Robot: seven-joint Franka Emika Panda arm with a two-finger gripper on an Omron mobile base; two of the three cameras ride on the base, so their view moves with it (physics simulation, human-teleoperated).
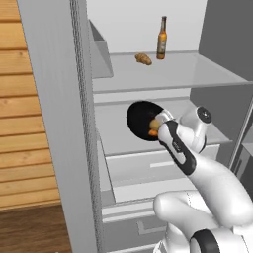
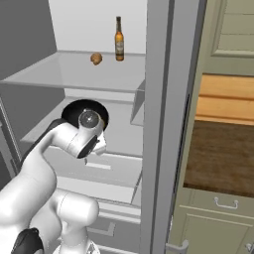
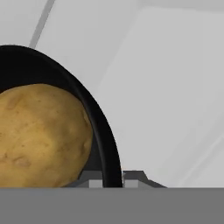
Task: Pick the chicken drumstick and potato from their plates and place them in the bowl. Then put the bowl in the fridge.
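Note:
My gripper (image 3: 113, 177) is shut on the rim of the glossy black bowl (image 3: 100, 131), one finger on each side of the wall. The bowl (image 1: 139, 117) is inside the open fridge (image 1: 163, 74), over the middle shelf and tipped toward the left base camera; whether it rests on the shelf I cannot tell. In the bowl lies the tan potato (image 3: 41, 135), and the orange-brown chicken drumstick (image 1: 153, 133) shows beside the potato (image 1: 156, 123). From the right base view my wrist covers much of the bowl (image 2: 74, 110). The plates are out of view.
On the fridge's top shelf (image 2: 74, 72) stand a brown bottle (image 1: 161, 38) and a dark brown lumpy food piece (image 1: 143, 59). A drawer (image 1: 158, 165) sits below the middle shelf. The fridge's side wall (image 1: 54, 123) is close on the left; a wooden counter (image 2: 223, 149) lies to the right.

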